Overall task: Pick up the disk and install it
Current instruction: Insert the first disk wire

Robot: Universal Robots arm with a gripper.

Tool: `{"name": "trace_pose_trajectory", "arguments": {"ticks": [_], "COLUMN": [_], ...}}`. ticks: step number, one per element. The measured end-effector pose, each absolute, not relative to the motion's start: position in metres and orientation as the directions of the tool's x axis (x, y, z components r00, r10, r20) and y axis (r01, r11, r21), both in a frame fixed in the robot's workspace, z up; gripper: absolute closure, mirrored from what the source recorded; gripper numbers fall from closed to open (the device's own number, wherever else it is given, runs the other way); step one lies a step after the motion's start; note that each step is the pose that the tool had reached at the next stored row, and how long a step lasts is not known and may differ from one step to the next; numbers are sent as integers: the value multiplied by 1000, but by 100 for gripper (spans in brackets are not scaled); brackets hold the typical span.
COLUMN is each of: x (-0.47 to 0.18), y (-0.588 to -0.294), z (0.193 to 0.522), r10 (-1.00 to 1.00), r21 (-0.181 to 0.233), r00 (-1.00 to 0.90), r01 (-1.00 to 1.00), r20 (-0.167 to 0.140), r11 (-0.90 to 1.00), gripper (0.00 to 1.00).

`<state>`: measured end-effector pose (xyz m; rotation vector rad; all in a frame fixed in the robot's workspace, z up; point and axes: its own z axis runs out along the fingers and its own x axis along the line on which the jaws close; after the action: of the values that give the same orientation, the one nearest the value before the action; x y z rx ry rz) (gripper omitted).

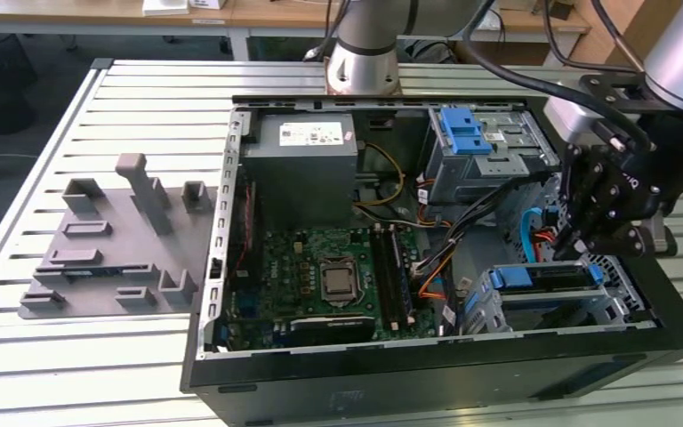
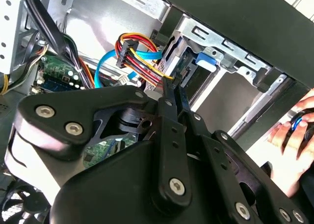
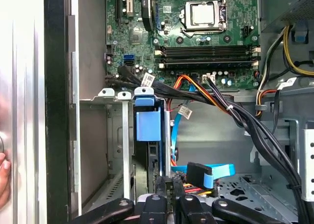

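Your gripper [image 1: 612, 227] hangs inside the open computer case [image 1: 437, 374], at the exterior view's right, just above the lower drive cage [image 1: 550, 298]; whether it is wide or narrow you cannot tell; the disk [image 3: 147, 130], blue-framed, stands on edge in that cage in the first wrist view, beside the motherboard [image 3: 196, 27]; a person's hand [image 2: 294, 140] rests outside the case.

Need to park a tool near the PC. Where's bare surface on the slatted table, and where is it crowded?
Bare slats: the table strip in front of the grey fixture plate, and the band behind it up to the case wall. Crowded: inside the case, cables crossing between motherboard and drive cages, with the gripper over the near cage.
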<state>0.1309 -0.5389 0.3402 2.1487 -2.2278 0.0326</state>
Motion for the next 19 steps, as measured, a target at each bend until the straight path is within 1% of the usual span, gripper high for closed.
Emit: {"name": "trace_pose_trajectory", "arguments": {"ticks": [9, 19], "x": [131, 132], "y": [-541, -546], "z": [339, 337], "r10": [-997, -998], "r21": [17, 17], "r00": [-63, -33], "r01": [-998, -999], "r20": [48, 48], "r11": [63, 34], "gripper": [84, 84]}}
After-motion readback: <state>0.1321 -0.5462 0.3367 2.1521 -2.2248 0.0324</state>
